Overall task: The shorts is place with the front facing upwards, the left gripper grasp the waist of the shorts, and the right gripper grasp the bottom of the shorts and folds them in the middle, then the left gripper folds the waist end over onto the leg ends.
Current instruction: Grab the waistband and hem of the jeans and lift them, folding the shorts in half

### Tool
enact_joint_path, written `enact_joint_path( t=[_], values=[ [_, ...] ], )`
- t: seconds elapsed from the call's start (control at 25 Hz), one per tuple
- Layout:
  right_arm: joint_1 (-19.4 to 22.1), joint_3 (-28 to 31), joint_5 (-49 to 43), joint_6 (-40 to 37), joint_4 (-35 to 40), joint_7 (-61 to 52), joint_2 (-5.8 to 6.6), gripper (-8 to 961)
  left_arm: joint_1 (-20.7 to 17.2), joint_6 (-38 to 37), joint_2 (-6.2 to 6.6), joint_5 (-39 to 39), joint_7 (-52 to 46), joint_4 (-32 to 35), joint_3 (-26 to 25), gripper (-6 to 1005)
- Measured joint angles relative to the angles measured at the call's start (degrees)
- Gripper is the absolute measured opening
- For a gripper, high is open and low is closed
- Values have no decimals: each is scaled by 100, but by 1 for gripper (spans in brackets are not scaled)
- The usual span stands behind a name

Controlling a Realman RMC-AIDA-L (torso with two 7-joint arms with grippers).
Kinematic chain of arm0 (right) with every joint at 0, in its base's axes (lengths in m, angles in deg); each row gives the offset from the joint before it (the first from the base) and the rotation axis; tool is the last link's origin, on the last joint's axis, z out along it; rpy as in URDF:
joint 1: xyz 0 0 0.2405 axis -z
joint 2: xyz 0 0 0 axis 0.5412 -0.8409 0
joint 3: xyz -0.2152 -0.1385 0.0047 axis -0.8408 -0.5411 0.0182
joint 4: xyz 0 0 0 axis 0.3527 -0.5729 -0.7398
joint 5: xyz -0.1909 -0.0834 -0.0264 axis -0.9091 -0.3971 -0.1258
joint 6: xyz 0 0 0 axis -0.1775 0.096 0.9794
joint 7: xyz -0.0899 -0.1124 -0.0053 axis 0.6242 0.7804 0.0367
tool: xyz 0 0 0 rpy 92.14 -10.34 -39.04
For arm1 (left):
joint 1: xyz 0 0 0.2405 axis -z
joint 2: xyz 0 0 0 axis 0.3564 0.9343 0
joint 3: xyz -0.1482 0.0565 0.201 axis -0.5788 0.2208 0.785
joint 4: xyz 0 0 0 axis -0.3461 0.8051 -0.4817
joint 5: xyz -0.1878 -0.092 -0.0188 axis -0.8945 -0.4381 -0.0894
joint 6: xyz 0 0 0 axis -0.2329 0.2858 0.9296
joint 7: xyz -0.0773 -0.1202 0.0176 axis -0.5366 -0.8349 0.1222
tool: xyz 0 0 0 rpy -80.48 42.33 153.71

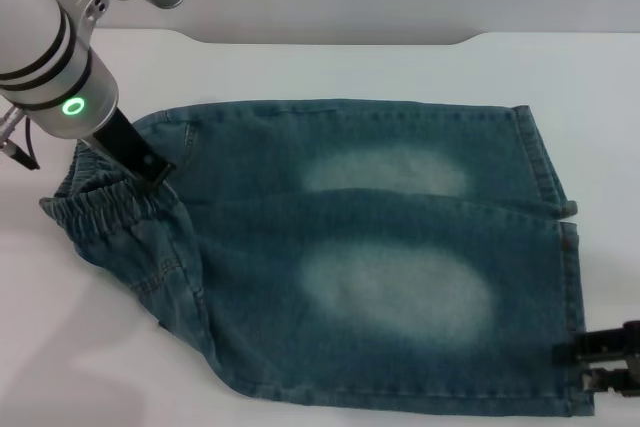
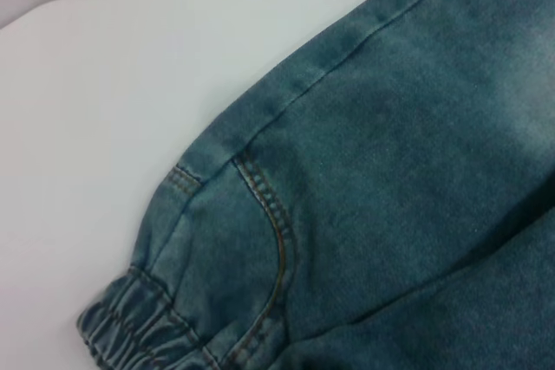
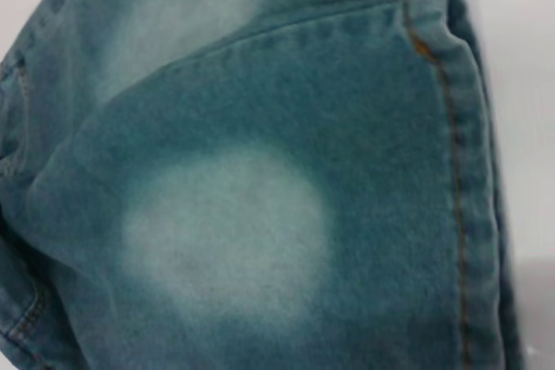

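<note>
The shorts (image 1: 380,277) lie spread flat across the white bench (image 1: 300,67), with two pale bleached ovals facing up, the ruched waist bunched at the robot's left and the straight stitched leg hems (image 1: 570,277) at its right. Bare bench runs wide beyond the far side of the cloth and to the left of the waist; past the hems there is only a narrow strip before the picture ends. The near edge of the denim lies just inside the bottom of the head view.

The left pincer (image 1: 152,169) comes down from the silver arm with the green ring and sits on the elastic waistband (image 1: 110,202); its tips are pressed into the gathered cloth, and I cannot tell whether they are apart or clamped. The right pincer (image 1: 605,357) rests low just beside the near leg hem, mostly cut off by the frame edge, but its jaws are part open. Neither wrist view shows any fingers.
</note>
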Motion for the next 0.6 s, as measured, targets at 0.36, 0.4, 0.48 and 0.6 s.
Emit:
enact_joint_path(
  t=[0.36,0.4,0.48,0.6],
  values=[
    [65,-48,-17,-1,-51,0,-2,613,72,-41,-9,-1,60,138,7,34],
    [64,-62,-45,-6,-56,0,-5,613,72,-43,-9,-2,60,143,8,34],
    [57,-85,-112,-12,-73,0,-10,613,72,-44,-9,-4,60,147,13,34],
    [20,-92,-149,-31,-162,0,-14,613,67,-44,-10,-7,60,148,25,34]
  ],
)
